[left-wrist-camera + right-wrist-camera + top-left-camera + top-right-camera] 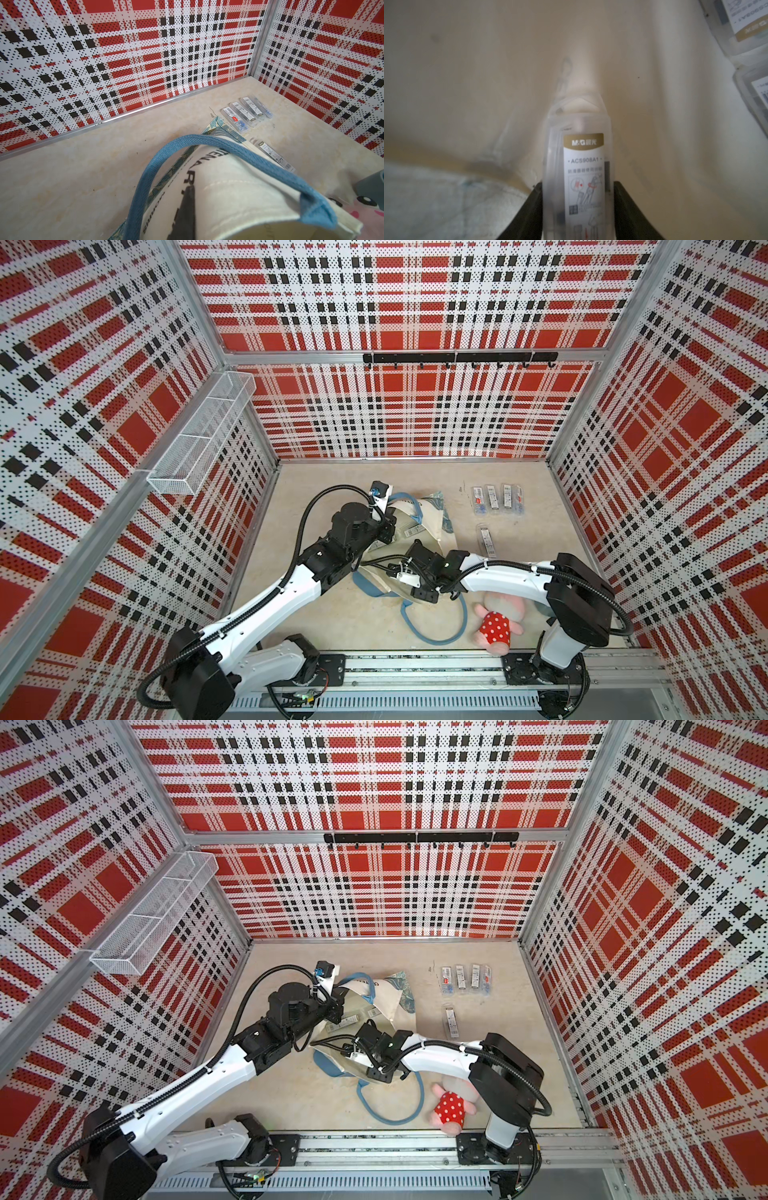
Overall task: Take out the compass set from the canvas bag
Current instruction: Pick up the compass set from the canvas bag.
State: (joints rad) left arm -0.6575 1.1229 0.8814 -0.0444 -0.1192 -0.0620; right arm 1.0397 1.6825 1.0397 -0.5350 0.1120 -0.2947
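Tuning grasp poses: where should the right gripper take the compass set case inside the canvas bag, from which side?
Grip the compass set case at its near short end, jaws across the narrow width, coming in lengthwise through the mouth of the canvas bag. It is long, slim, flat-sided and points deeper in; the right gripper flanks it that way.

White arm links (282, 597), black joints (353, 524), black corrugated cables (306, 510).
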